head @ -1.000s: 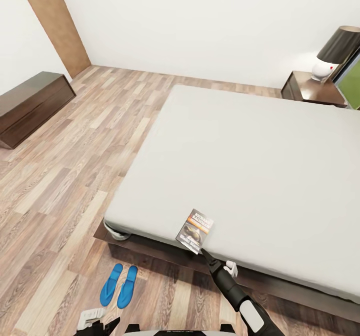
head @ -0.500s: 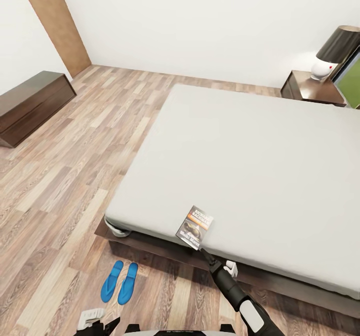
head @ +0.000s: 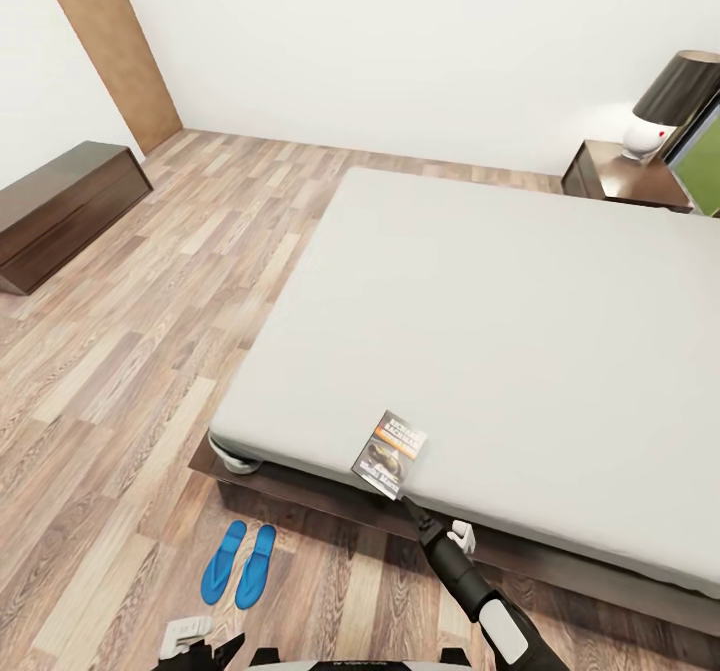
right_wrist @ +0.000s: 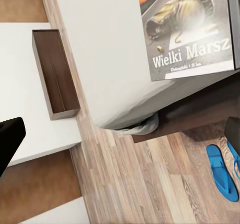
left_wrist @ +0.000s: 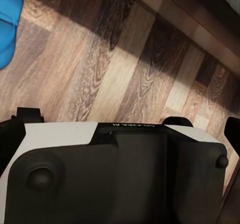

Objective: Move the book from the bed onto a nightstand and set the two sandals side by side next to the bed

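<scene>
Wood-plank floor (head: 130, 371) and white walls are seen, with a long dark bench (head: 60, 206) at far left. Two blue sandals (head: 238, 563) lie side by side on the floor near the bed's corner, long axes running toward the bed. On the bed (head: 500, 331), at its near edge, the book (head: 389, 454) lies with its long axis angled rightward; "Wielki Marsz" is legible. The right gripper (head: 408, 504) fingers do not grip it. A nightstand (head: 620, 176) stands far right.

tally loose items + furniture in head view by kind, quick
Book: 1
Blue sandals: 2
Bed: 1
Nightstand: 1
Lamp: 1
Long dark bench: 1
Total: 7
</scene>
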`<state>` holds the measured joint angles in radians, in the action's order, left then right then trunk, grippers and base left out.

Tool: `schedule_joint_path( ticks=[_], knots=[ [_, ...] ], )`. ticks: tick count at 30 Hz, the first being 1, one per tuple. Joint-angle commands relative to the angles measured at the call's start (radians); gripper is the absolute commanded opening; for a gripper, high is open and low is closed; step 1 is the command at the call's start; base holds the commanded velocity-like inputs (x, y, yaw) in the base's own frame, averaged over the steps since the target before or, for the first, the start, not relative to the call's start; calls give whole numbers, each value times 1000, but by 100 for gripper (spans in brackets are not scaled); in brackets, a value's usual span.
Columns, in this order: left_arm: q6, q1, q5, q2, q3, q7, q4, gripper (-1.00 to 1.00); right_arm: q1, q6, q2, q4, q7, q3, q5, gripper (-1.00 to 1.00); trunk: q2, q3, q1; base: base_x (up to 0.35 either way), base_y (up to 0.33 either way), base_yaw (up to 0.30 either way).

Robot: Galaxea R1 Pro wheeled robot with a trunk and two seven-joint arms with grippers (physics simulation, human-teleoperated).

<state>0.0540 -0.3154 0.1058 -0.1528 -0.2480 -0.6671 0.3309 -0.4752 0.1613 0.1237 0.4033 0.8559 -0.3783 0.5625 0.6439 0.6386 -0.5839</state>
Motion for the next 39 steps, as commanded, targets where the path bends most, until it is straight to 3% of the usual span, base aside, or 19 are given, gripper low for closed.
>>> schedule_joint_path(
  ticks=[1, 39],
  knots=[
    [1, -1, 3, 0, -2, -5, -1, 100, 0, 10, 1, 0, 3, -4, 7, 100, 8, 4, -4, 0, 0, 0],
    [1, -1, 3, 1, -2, -5, -2, 100, 0, 10, 1, 0, 3, -4, 8, 100, 274, 123, -150, 0, 0, 0]
  ],
)
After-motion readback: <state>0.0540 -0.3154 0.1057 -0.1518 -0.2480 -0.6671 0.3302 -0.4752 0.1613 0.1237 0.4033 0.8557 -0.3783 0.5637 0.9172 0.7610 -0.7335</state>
